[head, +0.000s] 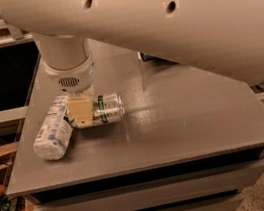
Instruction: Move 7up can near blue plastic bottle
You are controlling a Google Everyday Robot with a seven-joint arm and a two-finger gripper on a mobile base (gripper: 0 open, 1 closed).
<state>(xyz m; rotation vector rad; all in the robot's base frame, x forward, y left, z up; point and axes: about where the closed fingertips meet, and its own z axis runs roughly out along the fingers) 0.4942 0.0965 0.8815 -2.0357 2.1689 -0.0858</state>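
Observation:
The 7up can (106, 109) lies on its side on the grey table (175, 120), silvery with a green and white label. The blue plastic bottle (52, 129) lies on its side just left of it, pale and clear with a white-and-dark label; its cap end is hidden behind the gripper. My gripper (81, 111) hangs from the white arm straight down over the can's left end, between can and bottle. Its cream fingers (80, 110) are opening at the can's left end, which nearly touches the bottle.
The white arm (158, 21) crosses the top of the view and hides the back of the table. A dark snack bag (144, 56) just shows at the back under the arm. The table's left edge is close to the bottle. Drawers sit below the front edge.

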